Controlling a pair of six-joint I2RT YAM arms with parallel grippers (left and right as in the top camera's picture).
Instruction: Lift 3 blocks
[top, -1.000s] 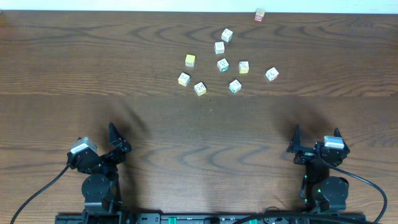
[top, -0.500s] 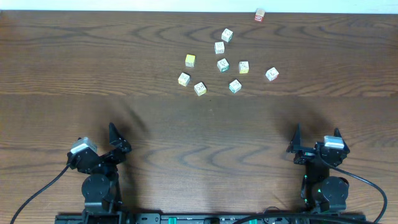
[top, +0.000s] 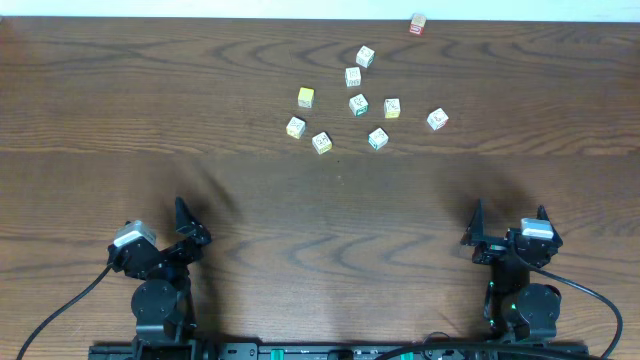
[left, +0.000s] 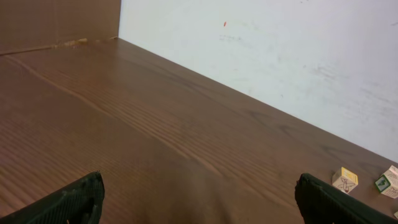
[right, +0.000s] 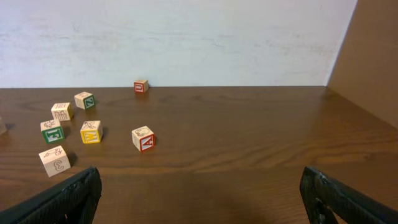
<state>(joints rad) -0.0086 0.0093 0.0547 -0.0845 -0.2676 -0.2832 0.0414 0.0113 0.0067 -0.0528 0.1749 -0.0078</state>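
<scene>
Wide, dark wood-grain surface (top: 320, 200), seen from above, with a pale wall (right: 186, 37) along its far edge. At the near edge, two black arms, the left arm (top: 150, 275) and the right arm (top: 520, 270), well apart from each other. Both sets released: left fingers (left: 74, 202) spread wide, grasping nothing; right fingers (right: 68, 199) likewise spread and empty. Far across the surface, around its middle, a loose scatter of tiny whitish blocks (top: 358, 103) with coloured printed marks, all resting flat, none touching another, well apart from both arms. At the scatter's left side, a whitish block with a yellow face (top: 305, 97). Beyond it, close to the wall, a lone reddish-brown cube (top: 418, 24).
</scene>
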